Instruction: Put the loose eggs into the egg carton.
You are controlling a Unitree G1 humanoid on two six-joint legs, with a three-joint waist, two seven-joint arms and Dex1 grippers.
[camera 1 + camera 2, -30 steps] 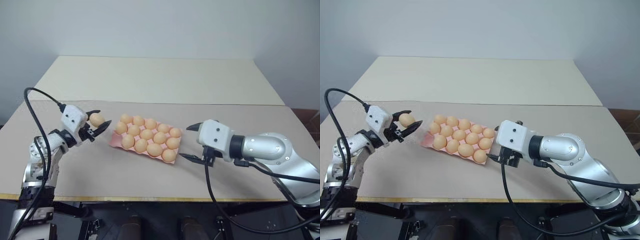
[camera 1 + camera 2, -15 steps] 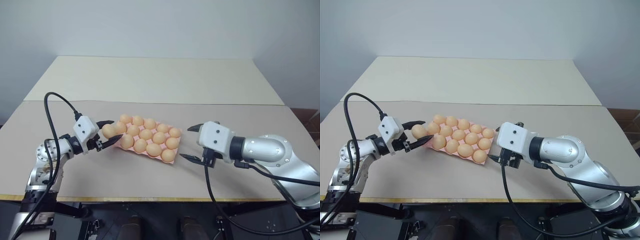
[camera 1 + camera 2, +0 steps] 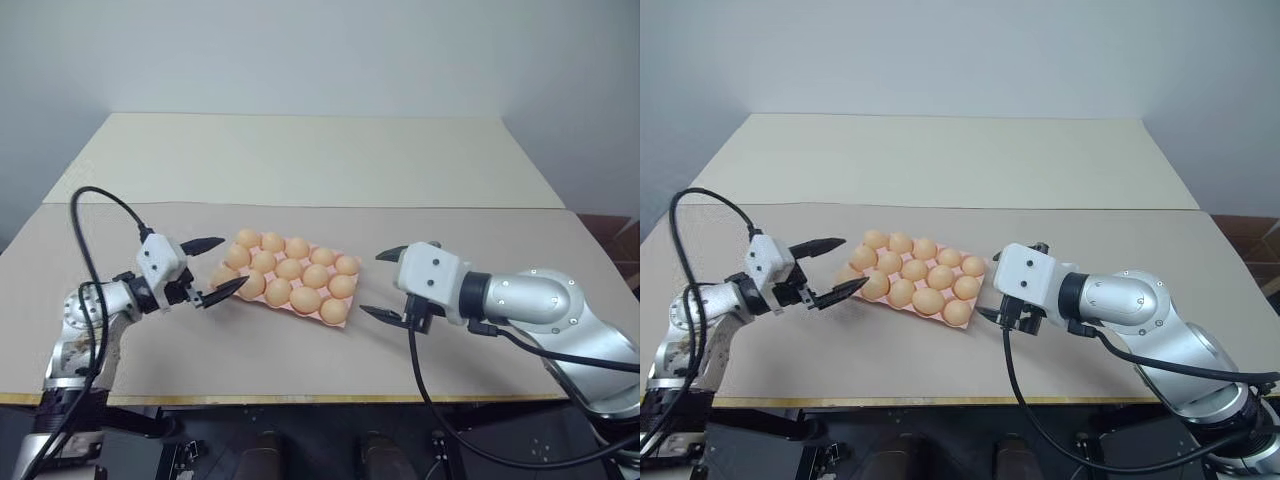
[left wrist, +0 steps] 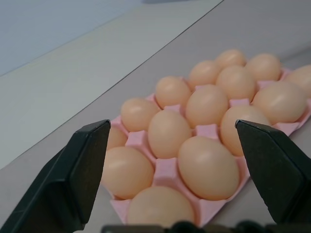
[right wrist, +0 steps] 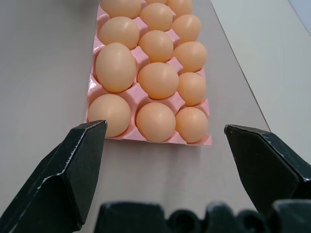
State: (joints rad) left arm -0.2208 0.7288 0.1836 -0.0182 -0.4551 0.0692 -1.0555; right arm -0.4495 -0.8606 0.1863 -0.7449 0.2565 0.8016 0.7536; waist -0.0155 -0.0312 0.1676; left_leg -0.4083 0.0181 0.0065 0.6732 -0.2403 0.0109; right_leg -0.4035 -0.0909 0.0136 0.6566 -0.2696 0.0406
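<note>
Egg carton (image 3: 330, 300) sits mid-table (image 3: 300, 190), slightly skewed, w/ its left end just beside the left gripper (image 3: 218, 268) and its right end near the right gripper (image 3: 376, 284). Carton reads full: three rows, every visible cup occupied by a tan-orange egg, incl. the end-row egg (image 3: 222, 275) nearest the left fingers. Left wrist view confirms eggs seated in the near cups, none tilted out as far as can be told. No loose eggs seen on the table surface in either eye view. Left gripper: fingers spread wide, nothing between them, tips pointing at the carton's left end but apart from it. Right gripper: fingers likewise wide apart, empty, aimed at the carton's right end, not touching. Judgement: task appears complete or v. nearly so; no egg left to collect in what is visible. Remaining action, if any: clear both arms away from the carton w/o nudging it. Risk: a left fingertip is close to the end-row egg, so a careless retreat could clip it.
</note>
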